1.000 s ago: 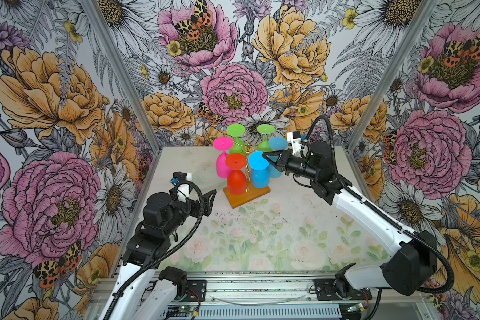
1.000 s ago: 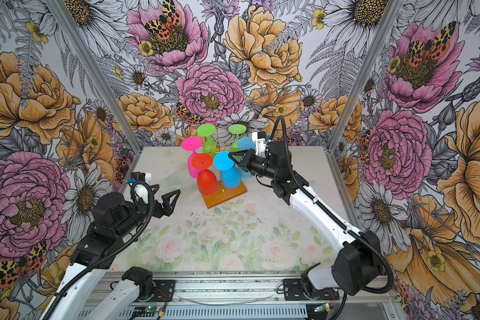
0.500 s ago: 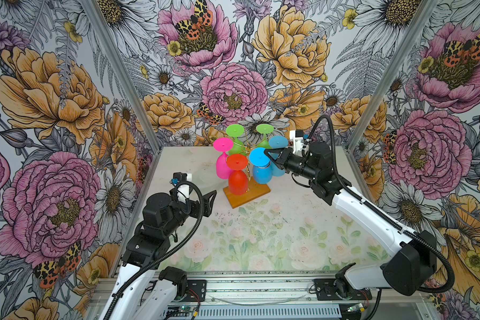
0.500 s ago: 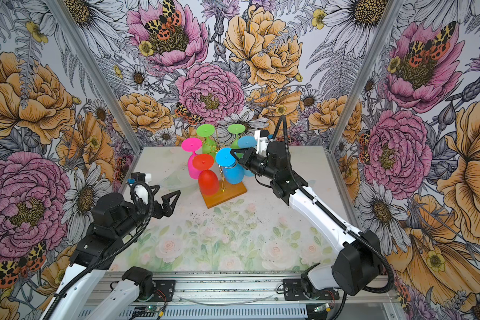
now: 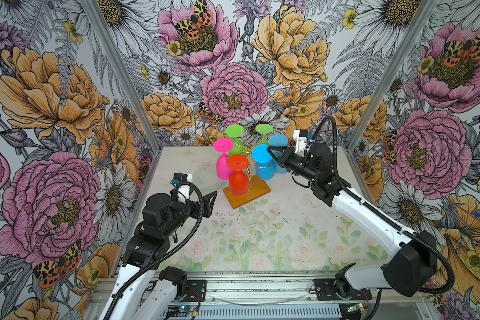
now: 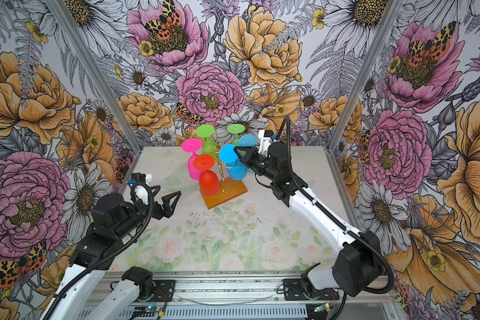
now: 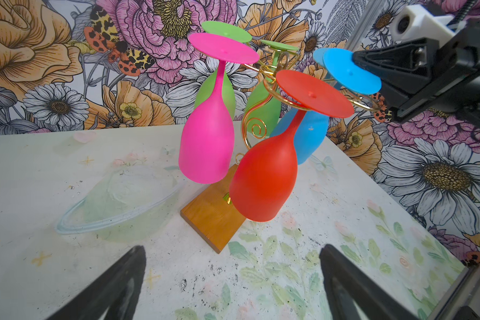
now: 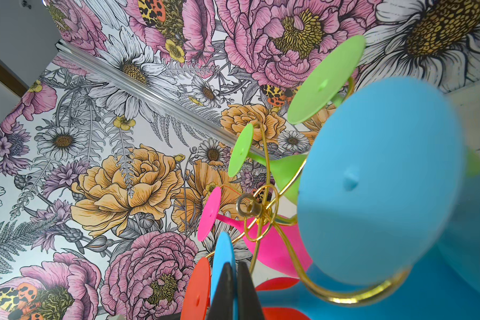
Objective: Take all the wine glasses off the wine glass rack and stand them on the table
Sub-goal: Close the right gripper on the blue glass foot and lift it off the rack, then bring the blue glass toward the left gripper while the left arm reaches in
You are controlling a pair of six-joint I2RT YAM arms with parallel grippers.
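1. At the back of the desk (image 5: 288, 221), in both top views, the rack (image 5: 247, 195) stands with coloured glasses hanging upside down; the right gripper (image 5: 269, 151) is clamped on the foot of the nearer blue glass (image 5: 262, 153), whose stem sits in a wire arm
2. Left wrist view: the left gripper (image 7: 232, 249) is spread wide and empty, short of the rack's base
3. Right wrist view: the fingers (image 8: 247, 293) pinch the rim of the blue foot

wine glass rack (image 5: 257, 191): gold wire, curled arms, orange-brown wooden base, upright on surface. blue wine glass (image 5: 261, 154): hangs bowl-down on rack's arm, foot rim pinched in right gripper (image 5: 270, 151) jaws
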